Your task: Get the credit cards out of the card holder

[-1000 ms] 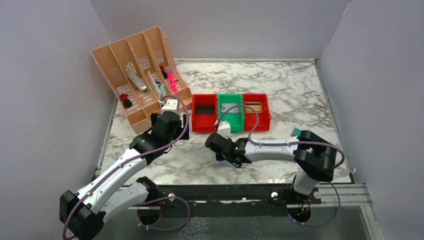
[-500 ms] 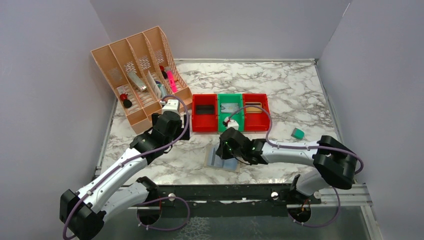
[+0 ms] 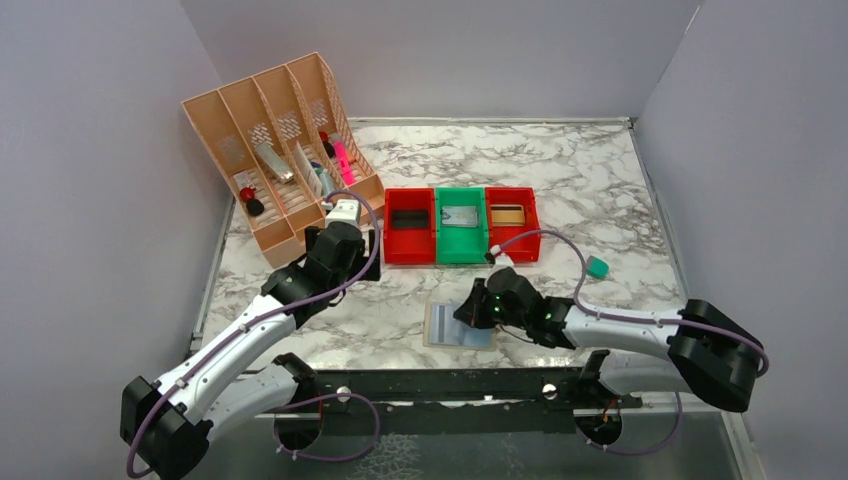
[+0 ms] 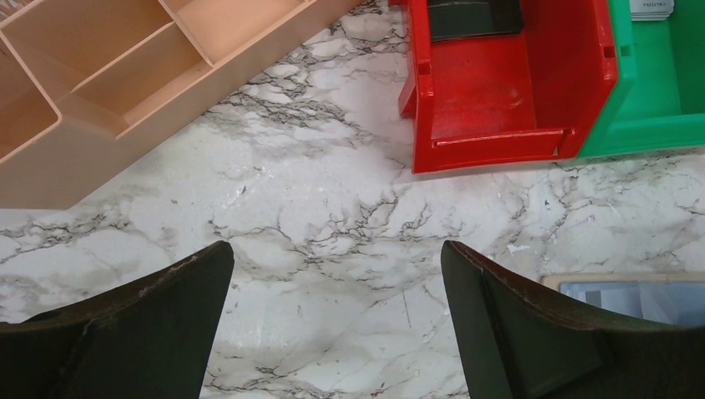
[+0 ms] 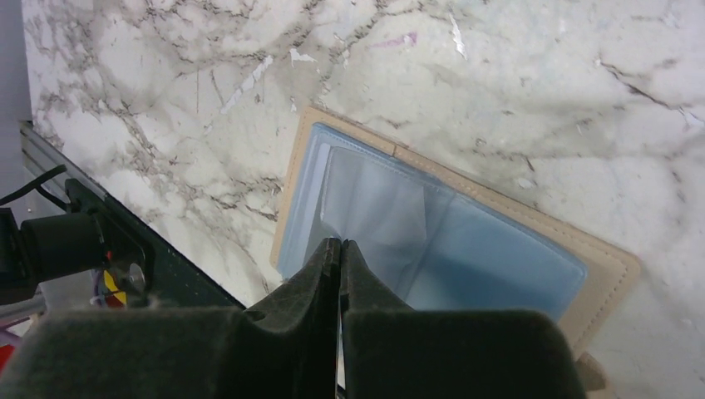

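Tan-edged and pale blue inside, the card holder (image 5: 465, 249) lies opened flat on the marble table (image 5: 582, 83), near its front edge and well short of the row of bins (image 3: 462, 245). My right gripper (image 5: 339, 249) hangs right over one of its blue panels, fingers pressed together with nothing I can see between them. My left gripper (image 4: 337, 266) is spread wide above bare marble near the left red bin (image 4: 499, 125), holding nothing. Each bin shows a flat card (image 3: 460, 215), and the clear pocket by my tips looks empty to me, though I cannot vouch for the part my own fingers hide. If a card is left, I would come in low at the pocket's mouth and nudge its edge out along the slot rather than press down. I judge this light holder would skate on smooth marble, so my left hand should pin the tan border first. Then I would part my right fingers only enough to pinch the exposed edge.
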Controlling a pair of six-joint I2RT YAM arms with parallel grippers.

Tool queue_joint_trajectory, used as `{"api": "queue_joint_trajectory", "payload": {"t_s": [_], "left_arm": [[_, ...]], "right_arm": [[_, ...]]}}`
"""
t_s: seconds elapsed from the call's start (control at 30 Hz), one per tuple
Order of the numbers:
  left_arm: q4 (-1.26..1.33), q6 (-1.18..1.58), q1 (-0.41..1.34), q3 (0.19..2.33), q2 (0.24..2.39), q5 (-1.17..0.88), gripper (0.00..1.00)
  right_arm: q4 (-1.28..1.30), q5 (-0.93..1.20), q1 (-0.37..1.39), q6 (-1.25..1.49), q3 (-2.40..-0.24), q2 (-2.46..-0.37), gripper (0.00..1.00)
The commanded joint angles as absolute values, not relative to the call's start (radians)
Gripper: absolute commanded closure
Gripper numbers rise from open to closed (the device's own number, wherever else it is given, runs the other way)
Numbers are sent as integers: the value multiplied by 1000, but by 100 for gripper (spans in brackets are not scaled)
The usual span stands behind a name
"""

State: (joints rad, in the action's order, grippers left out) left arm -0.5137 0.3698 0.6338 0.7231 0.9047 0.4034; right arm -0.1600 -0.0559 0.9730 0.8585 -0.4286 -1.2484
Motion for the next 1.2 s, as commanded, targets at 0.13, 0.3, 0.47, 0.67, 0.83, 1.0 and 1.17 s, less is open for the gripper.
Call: {"api": "queue_joint_trajectory", "payload": {"t_s": [0.13,0.3,0.47,0.67,0.83,1.0,1.17], "left_arm": [[-506,373,627,716,905,378,1],[-505,371,627,716,900,378,1],[-506,370,628,716,886,397,1],[-506,370,628,717,878,396,1],[-505,368,626,715,875,403,1],[-506,368,627,713,876,402,1],[-505,366,627,715,888,398,1]], "right_arm": [[-163,-165,963,980,-281,-1038,91],[-224,-160,963,939,-268,-1000,90],[-294,-70,963,870,-363,-1102,93],[-406,88,963,849,-494,-1297,95],[-434,134,963,844,-571,-1393,96],[-380,159,898,945,-529,-1434,95],[-518,212,841,1048,-385,-1434,95]]}}
